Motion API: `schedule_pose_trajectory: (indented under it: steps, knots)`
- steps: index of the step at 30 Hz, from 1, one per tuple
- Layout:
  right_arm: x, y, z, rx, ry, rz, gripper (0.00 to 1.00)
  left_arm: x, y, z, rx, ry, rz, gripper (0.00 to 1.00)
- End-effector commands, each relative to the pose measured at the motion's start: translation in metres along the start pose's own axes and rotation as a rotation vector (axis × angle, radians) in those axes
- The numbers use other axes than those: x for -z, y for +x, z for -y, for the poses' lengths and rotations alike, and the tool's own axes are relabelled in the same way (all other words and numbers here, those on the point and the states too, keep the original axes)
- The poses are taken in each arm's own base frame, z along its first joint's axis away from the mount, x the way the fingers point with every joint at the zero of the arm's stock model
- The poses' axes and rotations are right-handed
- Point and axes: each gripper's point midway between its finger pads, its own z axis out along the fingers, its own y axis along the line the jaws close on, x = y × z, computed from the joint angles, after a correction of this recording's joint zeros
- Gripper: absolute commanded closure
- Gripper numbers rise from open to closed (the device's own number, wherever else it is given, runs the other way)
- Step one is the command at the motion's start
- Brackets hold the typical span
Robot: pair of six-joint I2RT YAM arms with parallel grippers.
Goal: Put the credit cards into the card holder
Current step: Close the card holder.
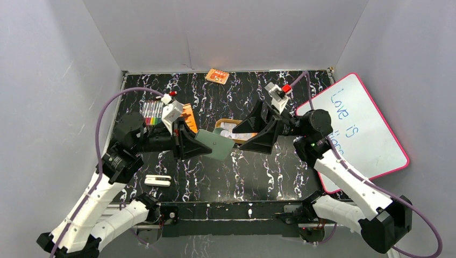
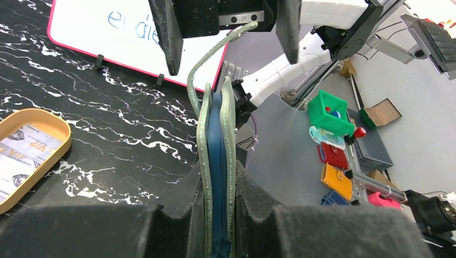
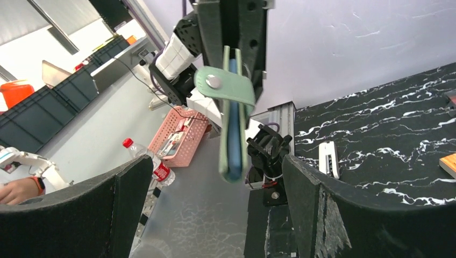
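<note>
Your left hand is pinching the green card holder by one end and holding it up off the surface. The holder is folded, with its blue sleeves showing between the covers. Its snap tab curves out toward your right hand. That hand faces the holder's free end with its fingers spread wide, gripping nothing. The credit cards lie in the tan tray on the surface, just behind the holder. A whiteboard rests at the right.
</note>
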Motion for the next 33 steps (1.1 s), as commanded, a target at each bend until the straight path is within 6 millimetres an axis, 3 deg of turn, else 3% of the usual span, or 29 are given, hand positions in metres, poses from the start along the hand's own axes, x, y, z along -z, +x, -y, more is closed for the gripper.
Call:
schedule_pose_trajectory:
  steps: [1,6,12,22,33]
  knots:
    - [-0.001,-0.015,-0.020,0.072,-0.043,0.001,0.01,0.000,-0.027,0.025,-0.078,0.108,0.037,1.00]
    - [-0.002,-0.012,-0.016,0.037,-0.049,0.002,0.01,-0.005,-0.033,0.025,-0.085,0.137,0.027,1.00]
    - [-0.003,-0.019,-0.017,0.113,-0.003,-0.020,0.01,-0.008,-0.028,0.012,-0.087,0.086,0.032,1.00]
    - [0.007,-0.003,-0.014,0.163,0.054,-0.064,0.01,-0.011,-0.011,0.003,-0.067,0.093,0.027,1.00]
    - [0.009,0.003,-0.012,0.138,0.047,-0.039,0.05,-0.011,-0.011,0.007,-0.075,0.116,0.031,1.00]
